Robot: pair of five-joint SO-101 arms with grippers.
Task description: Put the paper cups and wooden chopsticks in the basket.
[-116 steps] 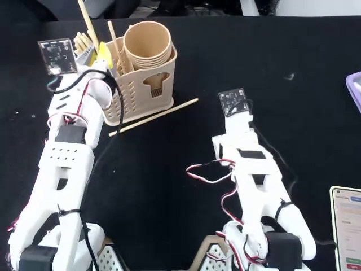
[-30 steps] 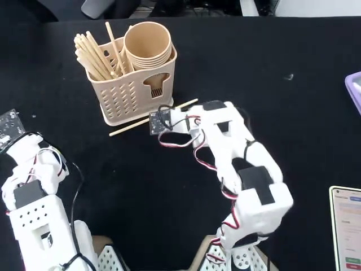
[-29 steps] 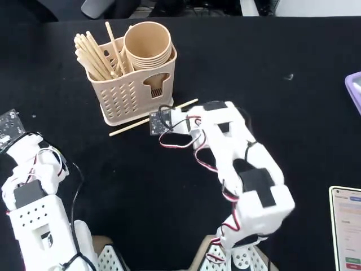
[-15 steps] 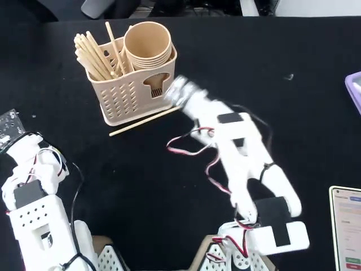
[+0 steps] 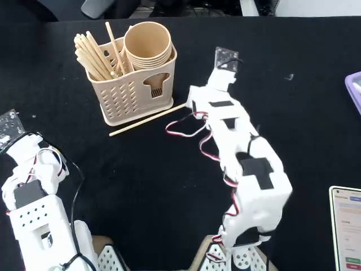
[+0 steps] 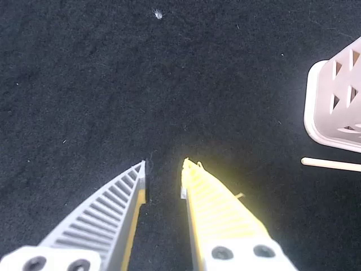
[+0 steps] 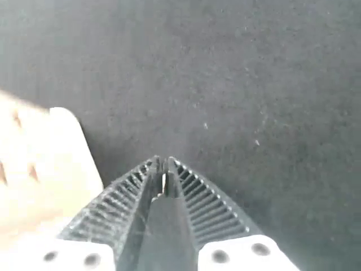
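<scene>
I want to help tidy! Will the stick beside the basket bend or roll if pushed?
The chopstick lies straight and looks wooden, so probably stiff and light. It is thin and flat on the table, so a push may roll or slide it.

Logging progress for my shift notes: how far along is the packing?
Done: the paper cups and a bundle of chopsticks stand in the basket. In hand: nothing; the right gripper is shut empty, the left gripper open. Left: one loose chopstick lying beside the basket.
</scene>
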